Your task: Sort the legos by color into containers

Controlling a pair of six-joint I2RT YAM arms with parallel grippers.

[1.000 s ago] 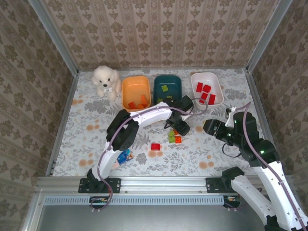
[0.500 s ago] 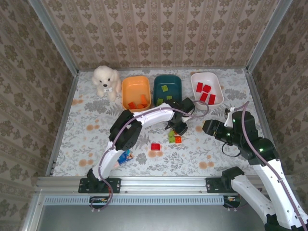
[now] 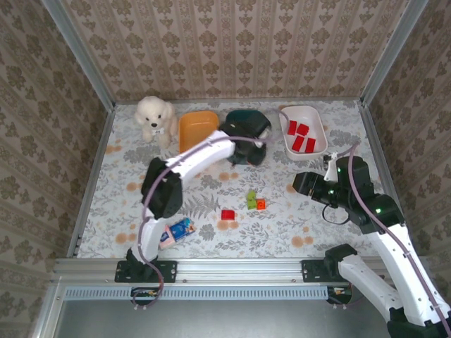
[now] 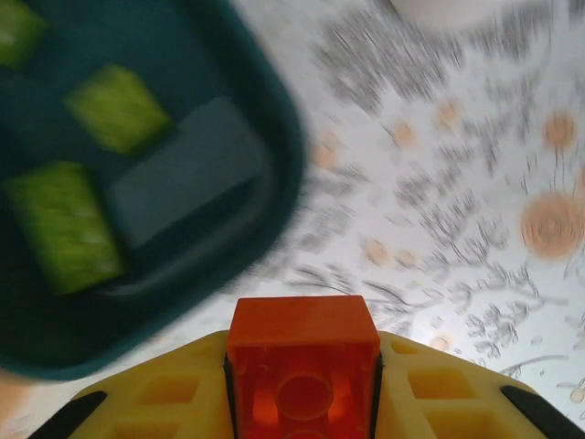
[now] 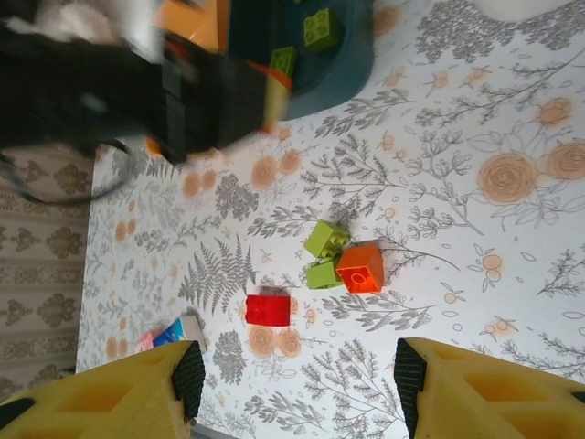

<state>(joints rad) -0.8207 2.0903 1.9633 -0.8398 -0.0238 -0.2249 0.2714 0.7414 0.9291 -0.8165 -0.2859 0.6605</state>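
1 orange lego point(image 4: 303, 364) tight in L hand point(image 4: 303, 395).

**Orange brick pinched in the left claw beside the teal tub**

The left claw point(image 4: 303, 389) grips an orange brick point(image 4: 303, 361) at the bottom centre, its yellow fingers point(image 4: 160, 402) pressed against the brick's two sides. The brick's hollow underside is turned toward the camera. Beyond it, in the upper left, lies the blurred teal tub point(image 4: 279, 183) with three lime green bricks point(image 4: 117, 108) inside. To the right spreads the flower-patterned worktop point(image 4: 457, 210), streaked with motion blur.
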